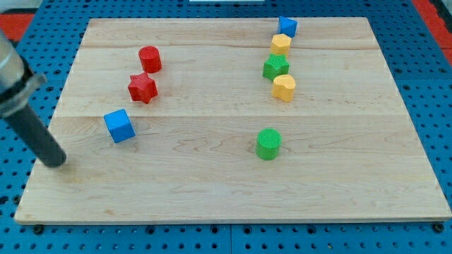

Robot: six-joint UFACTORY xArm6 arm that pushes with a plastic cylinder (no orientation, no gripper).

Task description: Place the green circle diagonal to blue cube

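Observation:
The green circle (268,143) is a short green cylinder standing right of the board's middle, toward the view's bottom. The blue cube (119,125) sits on the left part of the board. My tip (56,162) rests on the board near its left edge, left of and below the blue cube, with a gap between them. It is far to the left of the green circle. The rod rises from the tip toward the view's upper left.
A red cylinder (150,58) and a red star (143,87) lie above the blue cube. At the upper right stands a column: a blue block (287,27), a yellow block (280,44), a green star (275,68), a yellow block (284,87). The wooden board (226,204) lies on a blue pegboard.

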